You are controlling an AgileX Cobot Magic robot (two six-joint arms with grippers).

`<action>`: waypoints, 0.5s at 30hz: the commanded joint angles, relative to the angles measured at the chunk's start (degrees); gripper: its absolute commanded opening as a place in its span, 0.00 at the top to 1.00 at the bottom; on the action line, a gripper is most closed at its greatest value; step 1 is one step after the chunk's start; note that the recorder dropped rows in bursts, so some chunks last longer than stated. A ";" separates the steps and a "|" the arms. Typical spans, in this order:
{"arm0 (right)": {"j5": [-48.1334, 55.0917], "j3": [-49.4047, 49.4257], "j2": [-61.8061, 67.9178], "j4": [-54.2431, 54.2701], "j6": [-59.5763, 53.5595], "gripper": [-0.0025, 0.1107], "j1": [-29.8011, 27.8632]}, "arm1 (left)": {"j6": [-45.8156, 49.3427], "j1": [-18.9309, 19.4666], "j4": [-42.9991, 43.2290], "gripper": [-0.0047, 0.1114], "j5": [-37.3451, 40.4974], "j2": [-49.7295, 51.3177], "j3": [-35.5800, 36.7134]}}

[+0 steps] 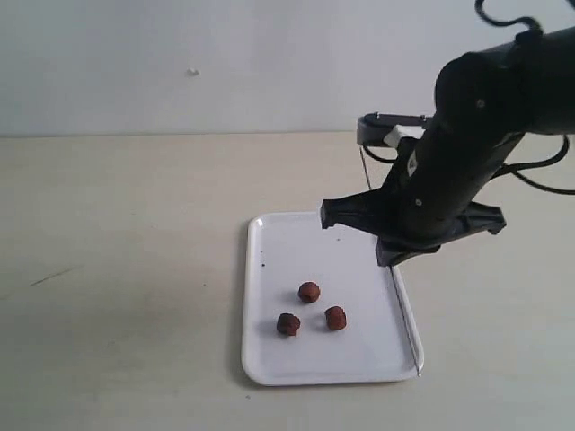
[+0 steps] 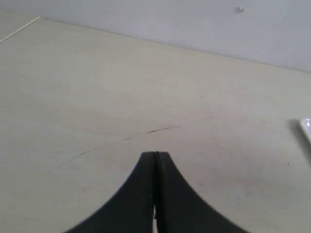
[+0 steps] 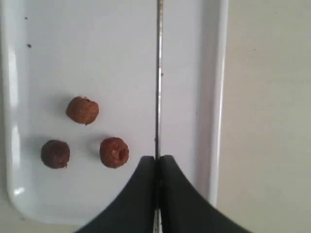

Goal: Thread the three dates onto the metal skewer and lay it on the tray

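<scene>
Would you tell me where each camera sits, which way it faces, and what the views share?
Exterior view: off the arms, looking down at the table; shows the right arm over the tray.
Left wrist view: on the left arm, looking along table toward the wall; left jaws shut.
Right wrist view: on the right arm, looking straight down at the three dates; right jaws shut on the metal skewer.
Shared: exterior and right wrist both show tray, dates, skewer.

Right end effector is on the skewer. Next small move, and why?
Probably lift the metal skewer slightly higher: the right end effector looks shut on it, it is already held up above the table, and all three dates sit loose, unthreaded, beside it.
</scene>
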 commanded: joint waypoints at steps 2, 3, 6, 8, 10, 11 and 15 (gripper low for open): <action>7.06 -0.09 -7.24 -1.61 -4.24 0.98 0.02 | -0.40 0.24 -0.09 0.96 -0.54 -0.33 0.02; 8.51 -0.09 -8.48 -1.61 -5.31 0.98 0.02 | -0.40 0.24 -0.09 0.96 -0.54 -0.33 0.02; 10.92 1.55 -12.40 -1.47 -8.82 0.98 0.02 | -0.40 0.24 -0.09 0.96 -0.54 -0.33 0.02; 10.91 3.48 -15.68 -1.73 -10.01 0.98 0.02 | -0.40 0.24 -0.09 0.96 -0.54 -0.33 0.02; 10.62 5.88 -19.08 -2.32 -10.01 0.98 0.02 | -0.40 0.24 -0.09 0.96 -0.54 -0.33 0.02; 10.43 6.93 -20.41 -2.32 -10.11 0.98 0.02 | -0.40 0.24 -0.09 0.96 -0.54 -0.33 0.02; 9.40 14.35 -28.07 -1.84 -14.00 0.98 0.02 | -0.17 0.24 -0.09 0.96 -0.84 -0.33 0.02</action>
